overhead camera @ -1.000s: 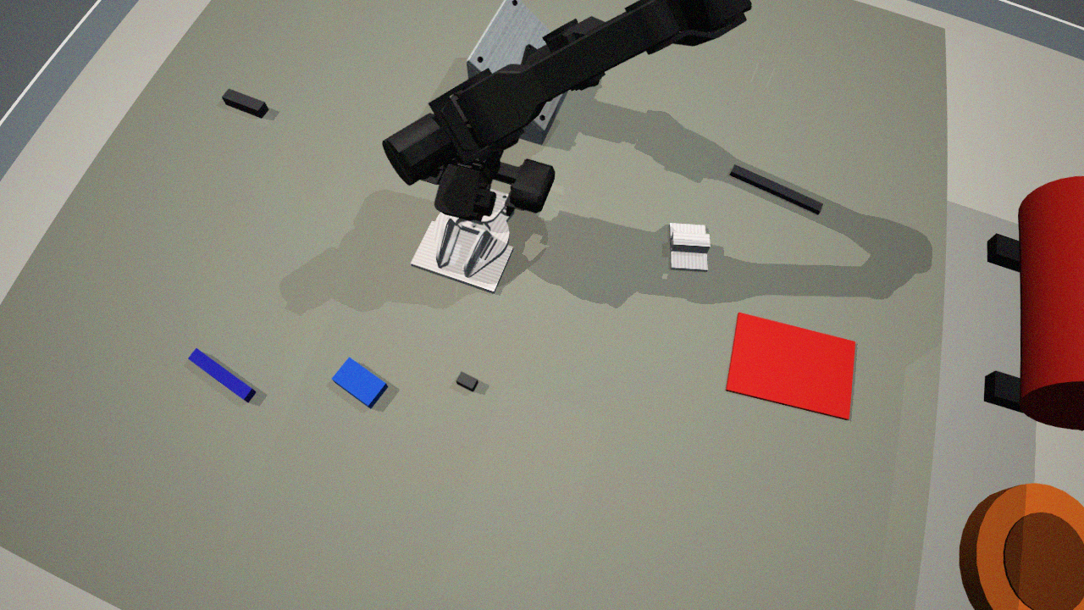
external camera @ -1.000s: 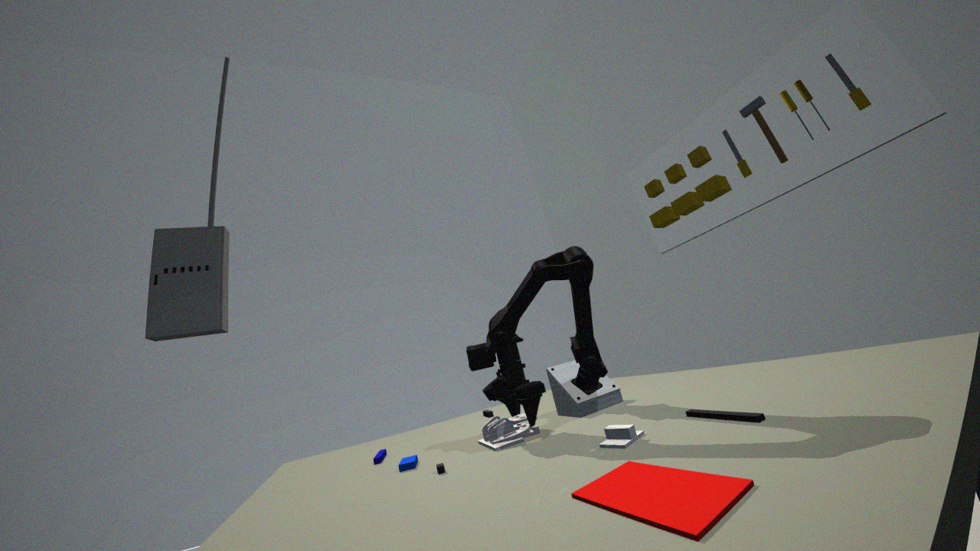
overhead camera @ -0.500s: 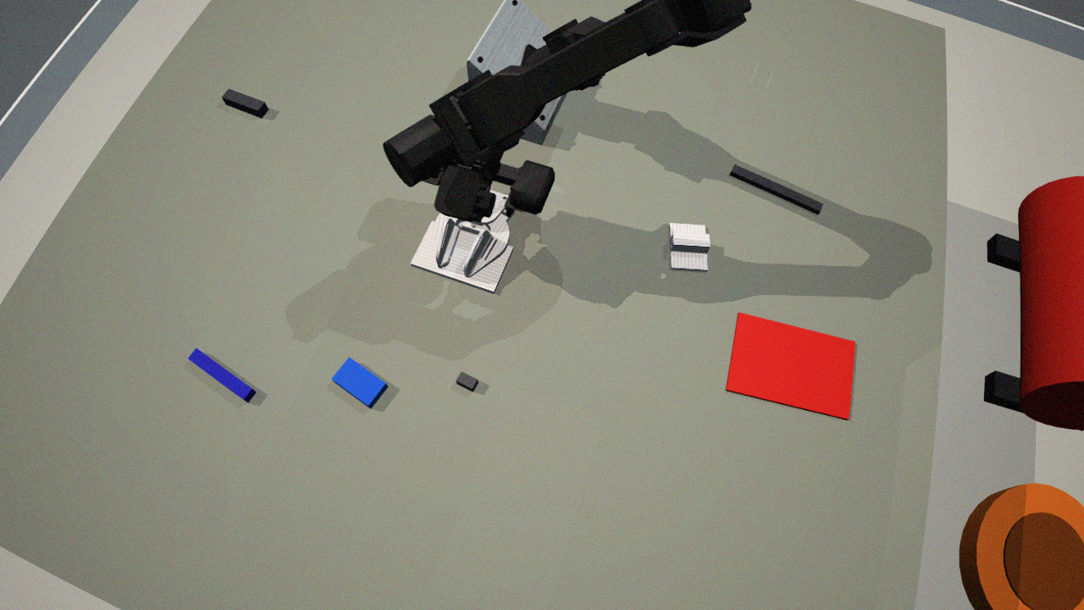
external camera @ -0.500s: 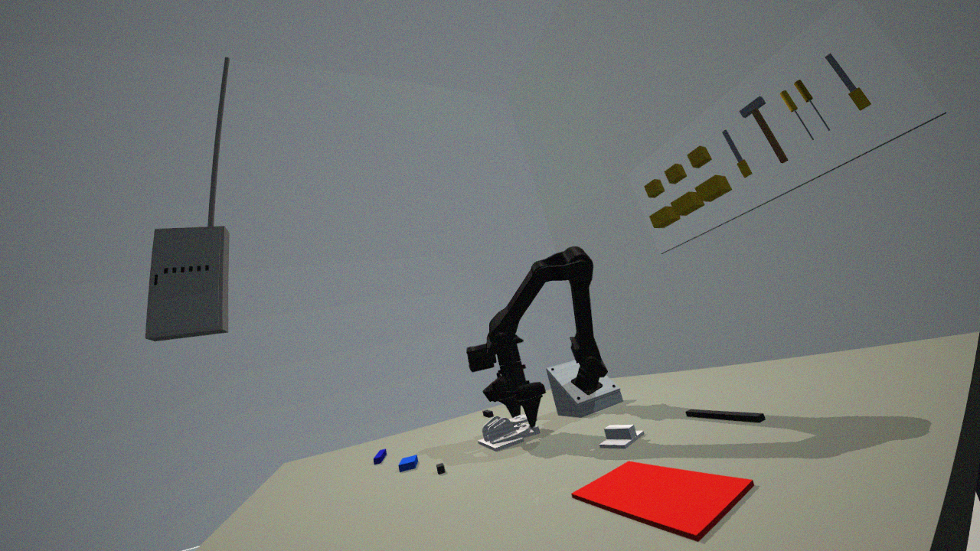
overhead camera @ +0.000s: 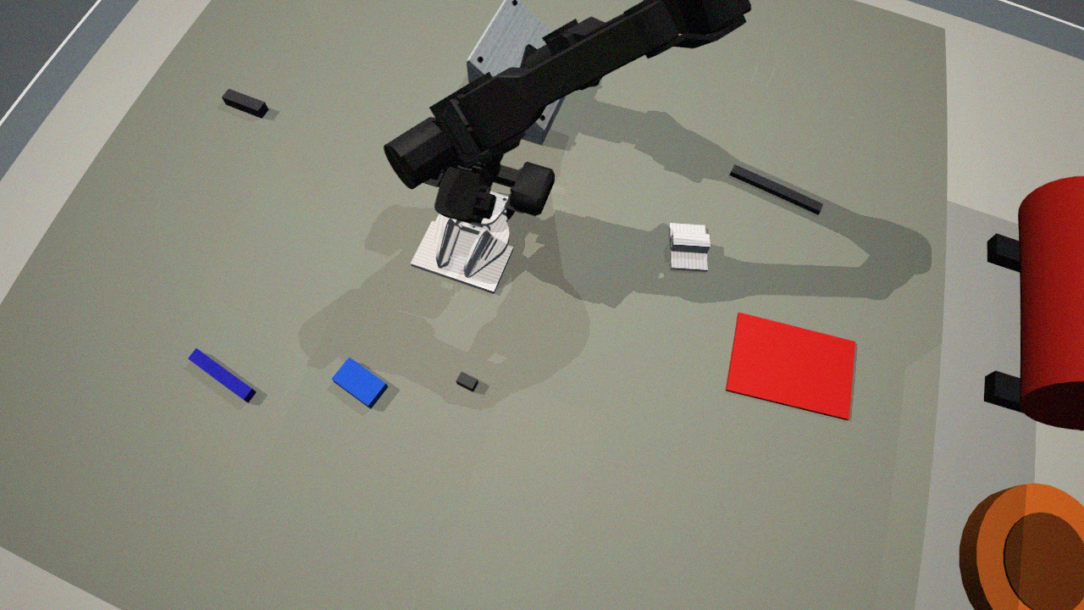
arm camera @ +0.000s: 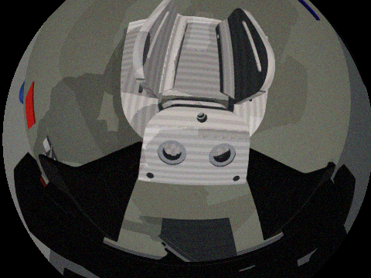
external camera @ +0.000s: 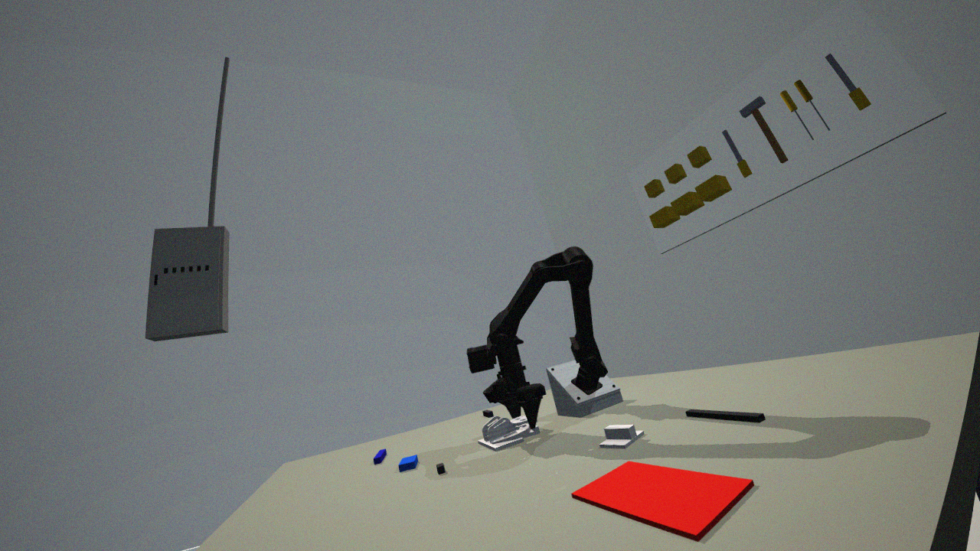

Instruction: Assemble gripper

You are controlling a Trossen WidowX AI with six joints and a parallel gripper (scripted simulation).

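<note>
My gripper (overhead camera: 496, 214) (external camera: 524, 421) (arm camera: 194, 150) is shut on the white housing plate (arm camera: 195, 133), with one black finger at each side edge. The plate lies over the rear of the gripper base (overhead camera: 489, 280) (external camera: 496, 446) (arm camera: 129, 77). Light stub tops show inside its two ringed holes in the wrist view. Whether it is fully seated cannot be told. The left jaw (arm camera: 164, 50) and right jaw (arm camera: 251, 54) stand on the base, spread apart and facing each other, with their rear ends under the plate. Their pins and gear teeth are hidden.
A white stepped stand (overhead camera: 689, 246) (external camera: 620, 435) is right of the base. A red panel (overhead camera: 792, 365) (external camera: 664, 497) lies farther front right. A blue block (overhead camera: 360, 381), a dark blue bar (overhead camera: 221, 374) and a small grey block (overhead camera: 467, 380) lie in front. A black bar (overhead camera: 775, 189) is back right.
</note>
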